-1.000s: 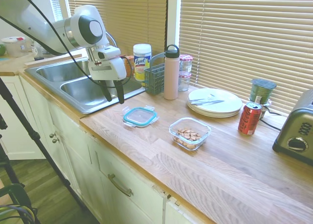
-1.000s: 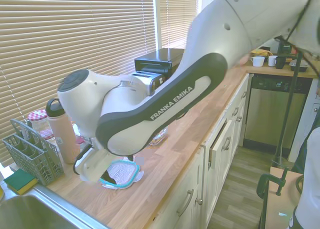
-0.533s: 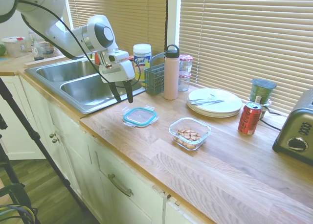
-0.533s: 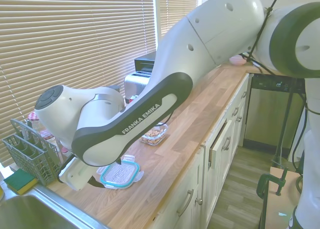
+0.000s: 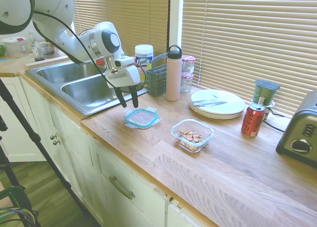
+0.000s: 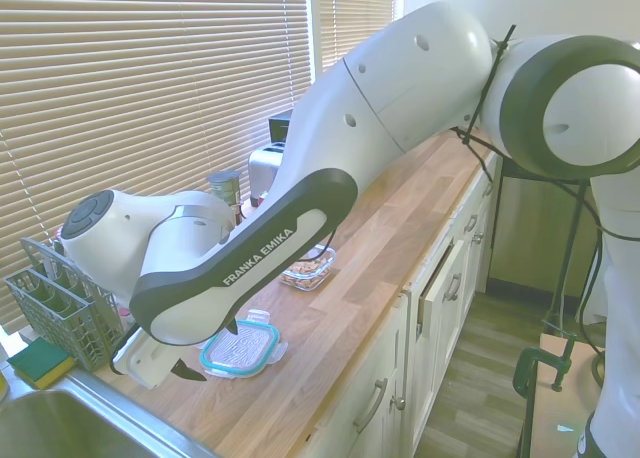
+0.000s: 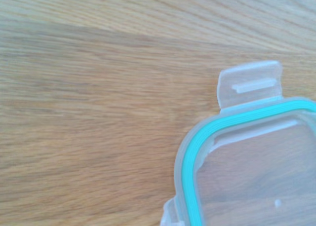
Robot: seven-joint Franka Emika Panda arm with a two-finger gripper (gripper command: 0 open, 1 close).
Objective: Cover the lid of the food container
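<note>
The lid (image 5: 141, 118), clear with a teal rim and snap tabs, lies flat on the wooden counter near the sink. My gripper (image 5: 130, 105) hangs open just above the counter at the lid's left rear edge, fingers pointing down with nothing between them. The food container (image 5: 192, 135), a clear tub holding brown nuts, stands uncovered to the lid's right. From the other side, the lid (image 6: 240, 346) sits under the arm's wrist, with the food container (image 6: 308, 267) beyond it. One corner of the lid (image 7: 256, 176) and one tab show in the wrist view on bare wood.
A steel sink (image 5: 84, 88) lies left of the lid. Behind it stand a Lysol tub (image 5: 144, 62), a green caddy (image 5: 156, 79), a pink bottle (image 5: 173, 73) and jars (image 5: 187, 73). A white plate (image 5: 217, 104), red can (image 5: 252, 120) and toaster (image 5: 299, 136) sit further right.
The gripper has travelled right and downward, from over the sink's edge to the counter beside the lid. Lid and container have not moved.
</note>
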